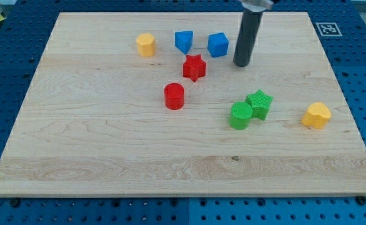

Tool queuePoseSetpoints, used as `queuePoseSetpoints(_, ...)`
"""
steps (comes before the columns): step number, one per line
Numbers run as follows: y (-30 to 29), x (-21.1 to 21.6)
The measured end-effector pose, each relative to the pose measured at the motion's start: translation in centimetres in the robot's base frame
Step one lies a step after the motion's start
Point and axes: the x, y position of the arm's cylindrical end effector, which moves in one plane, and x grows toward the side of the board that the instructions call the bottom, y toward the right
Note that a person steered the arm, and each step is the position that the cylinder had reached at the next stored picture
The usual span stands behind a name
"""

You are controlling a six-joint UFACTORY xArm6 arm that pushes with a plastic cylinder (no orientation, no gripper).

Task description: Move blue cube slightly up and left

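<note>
The blue cube [218,45] sits on the wooden board near the view's top, right of centre. My tip [242,64] stands just to the cube's right and slightly below it, a small gap apart. A second blue block [183,41], wedge-like in shape, lies to the cube's left. A red star [194,67] lies below and between the two blue blocks.
A yellow block [145,45] lies left of the blue ones. A red cylinder [174,96] sits below the star. A green cylinder [240,115] touches a green star [259,103]. A yellow heart-like block [316,115] lies at the right. The board's top edge [170,13] is close.
</note>
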Motion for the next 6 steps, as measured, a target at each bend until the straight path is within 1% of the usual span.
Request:
queuePoseSetpoints(1,-1.8,-1.2)
queuePoseSetpoints(3,-2.1,-6.1)
queuePoseSetpoints(4,-2.9,-7.9)
queuePoseSetpoints(5,-3.8,-8.9)
queuePoseSetpoints(6,-3.5,-6.3)
